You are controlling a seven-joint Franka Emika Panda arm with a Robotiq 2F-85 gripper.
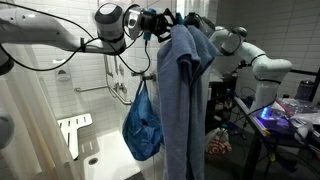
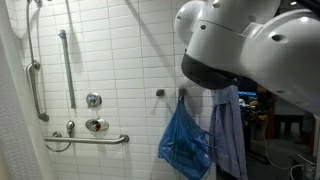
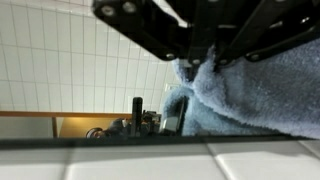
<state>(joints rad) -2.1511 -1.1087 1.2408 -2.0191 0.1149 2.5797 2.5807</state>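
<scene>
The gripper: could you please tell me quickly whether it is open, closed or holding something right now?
Gripper: closed, holding the grey-blue towel by its top edge.

White tiled shower wall (image 2: pixel 120 50) and what hangs on it

In an exterior view a blue bag (image 2: pixel 185 140) hangs against the tiles by its handle, just beside a small dark hook (image 2: pixel 160 92) at mid-height. A grey-blue towel (image 2: pixel 230 128) hangs touching the bag towards the wall's right edge; what bears its top is hidden. A horizontal grab bar (image 2: pixel 88 139) and a vertical grab bar (image 2: pixel 67 65) are fixed towards the left.
</scene>
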